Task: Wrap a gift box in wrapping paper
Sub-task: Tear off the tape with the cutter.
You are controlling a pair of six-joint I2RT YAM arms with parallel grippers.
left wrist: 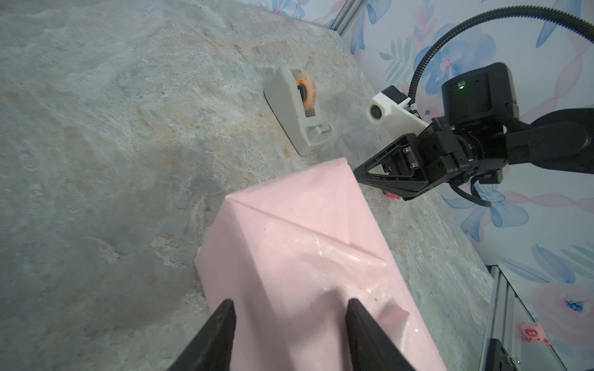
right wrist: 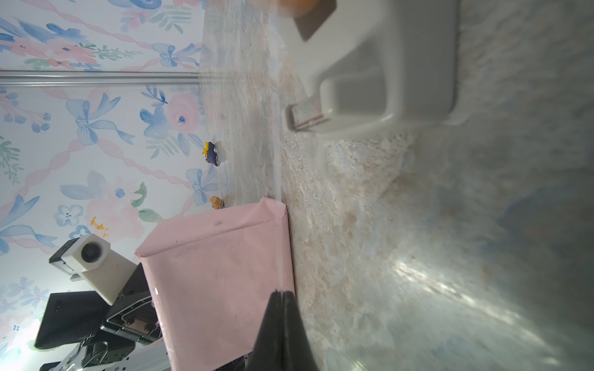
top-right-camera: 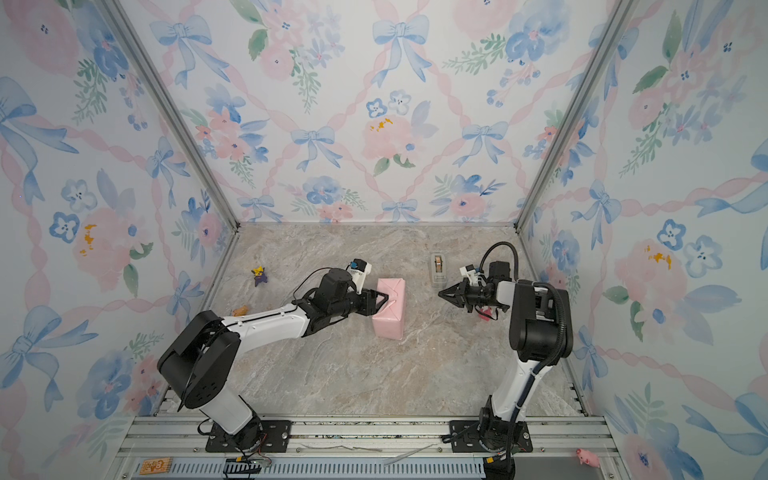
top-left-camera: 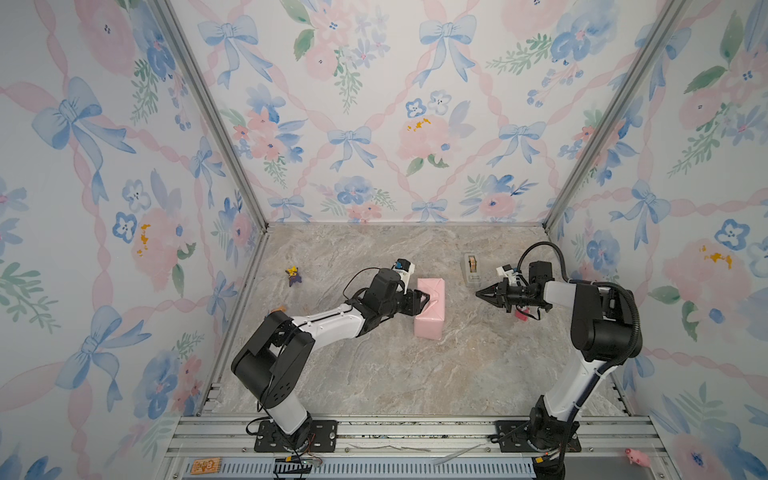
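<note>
1. The left fingers (left wrist: 221,334), parted and grasping nothing, sit over the clear tape (left wrist: 334,257) on top of the wrapping paper (top-left-camera: 431,328). The step looks like smoothing that tape. Press flat and lightly so the thin paper neither tears nor slides.
2. The gift box, hidden inside the pale pink paper, rests on the marble surface (top-left-camera: 374,374), directly beneath the left fingers and well apart from the right ones.
3. The right fingers (right wrist: 278,331), clenched and empty, point towards the parcel, near the tape dispenser (top-left-camera: 471,268).

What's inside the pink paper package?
Only the wrapping paper shows, folded into a block shape with shiny tape on it. Whatever it wraps is completely covered, so nothing inside can be seen.
</note>
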